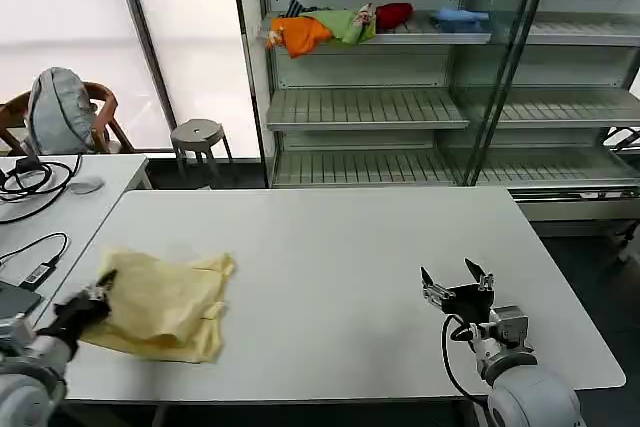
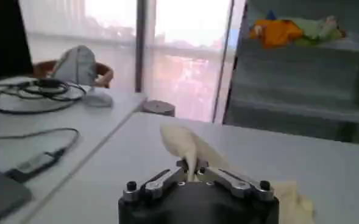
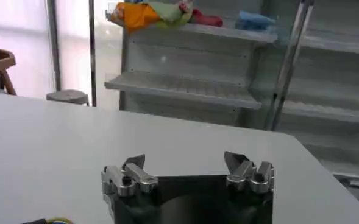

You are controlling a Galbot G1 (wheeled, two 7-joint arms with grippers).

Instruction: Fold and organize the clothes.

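The left gripper [image 1: 103, 288] pinches the near-left edge of the pale yellow T-shirt [image 1: 165, 305], which lies crumpled on the left side of the white table [image 1: 330, 247]. The right gripper [image 1: 456, 278] hovers with fingers spread wide over bare tabletop, well apart from the shirt.

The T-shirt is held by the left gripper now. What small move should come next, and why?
Probably the left gripper should lift its pinched edge and carry it across the T-shirt toward the table's middle, making one more fold. Its fingers are shut on a fold of cloth at the shirt's left edge, and the shirt lies crumpled, partly folded. The right gripper hovers open, apart from the shirt.
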